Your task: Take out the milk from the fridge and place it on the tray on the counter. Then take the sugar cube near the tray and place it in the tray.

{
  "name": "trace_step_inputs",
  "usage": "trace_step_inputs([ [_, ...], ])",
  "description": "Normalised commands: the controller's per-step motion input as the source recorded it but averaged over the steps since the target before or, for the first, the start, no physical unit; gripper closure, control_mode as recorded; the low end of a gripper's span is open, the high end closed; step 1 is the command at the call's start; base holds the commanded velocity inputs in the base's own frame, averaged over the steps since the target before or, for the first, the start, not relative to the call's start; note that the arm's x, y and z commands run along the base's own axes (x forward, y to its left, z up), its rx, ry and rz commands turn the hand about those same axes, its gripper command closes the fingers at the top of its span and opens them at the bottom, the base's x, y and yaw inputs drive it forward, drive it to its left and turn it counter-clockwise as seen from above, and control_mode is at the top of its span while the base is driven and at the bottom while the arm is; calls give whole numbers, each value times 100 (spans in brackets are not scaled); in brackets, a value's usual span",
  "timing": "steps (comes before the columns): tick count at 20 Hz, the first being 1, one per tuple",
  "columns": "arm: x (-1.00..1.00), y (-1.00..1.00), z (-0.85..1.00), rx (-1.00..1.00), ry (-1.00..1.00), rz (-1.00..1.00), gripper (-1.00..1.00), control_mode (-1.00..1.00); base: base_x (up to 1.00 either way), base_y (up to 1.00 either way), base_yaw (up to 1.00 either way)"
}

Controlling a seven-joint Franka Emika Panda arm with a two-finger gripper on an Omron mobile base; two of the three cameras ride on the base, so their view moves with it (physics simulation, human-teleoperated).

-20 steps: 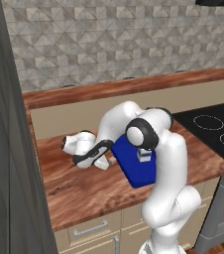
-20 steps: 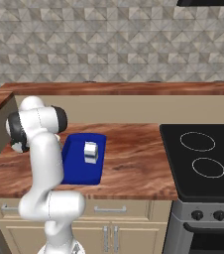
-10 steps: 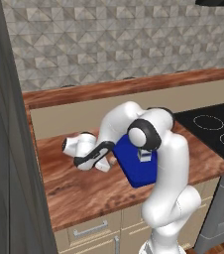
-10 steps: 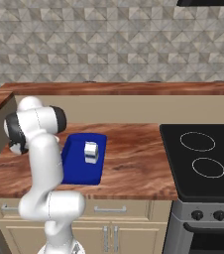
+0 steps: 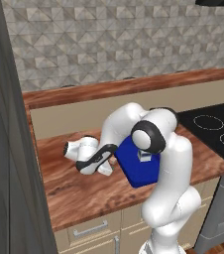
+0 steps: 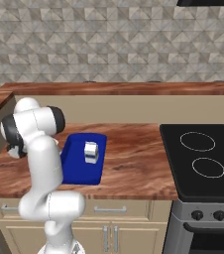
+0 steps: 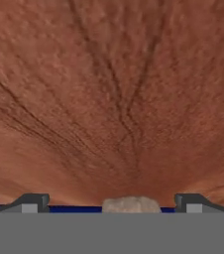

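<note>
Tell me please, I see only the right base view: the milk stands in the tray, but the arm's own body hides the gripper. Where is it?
Observer: In the left base view the gripper is low over the counter, just left of the tray.
Operator: Is the sugar cube near the fingers?
Observer: Yes. The hand view shows the sugar cube between the two fingertips, which stand apart on either side of it.
Operator: Is it already in the tray?
Observer: No, in the hand view it lies on the counter wood, beside the tray's blue edge.

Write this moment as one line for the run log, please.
phase: sugar pickup | milk: in tray | gripper: open, low over counter | sugar cube: between fingertips, not yet gripped
</note>
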Motion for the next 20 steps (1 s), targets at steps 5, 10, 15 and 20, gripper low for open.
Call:
trace_step_inputs([
  [5, 30, -17, -4, 0, 0, 6, -100, -100, 0, 0, 0],
  [10, 34, 0, -4, 0, 0, 1, -100, -100, 0, 0, 0],
  [15, 3, 0, -6, 0, 5, 0, -100, -100, 0, 0, 0],
  [20, 0, 0, -12, 0, 3, 0, -100, -100, 0, 0, 0],
])
